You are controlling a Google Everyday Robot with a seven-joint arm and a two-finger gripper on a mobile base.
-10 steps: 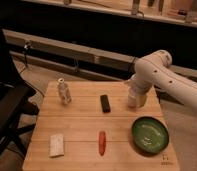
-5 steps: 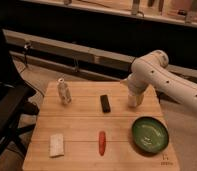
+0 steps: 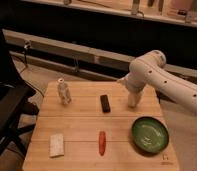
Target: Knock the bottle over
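As it stood half a second ago, bottle (image 3: 64, 92) upright, table's (image 3: 82, 127) left rear; gripper (image 3: 133, 101) pointing down near right rear, well apart, grip state indiscernible. Green bowl (image 3: 150, 134), front right: inside plain green.

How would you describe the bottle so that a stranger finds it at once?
On the wooden table, look at the far left corner: the bottle stands upright there, far from the gripper at the right. It alone is clear and tall.
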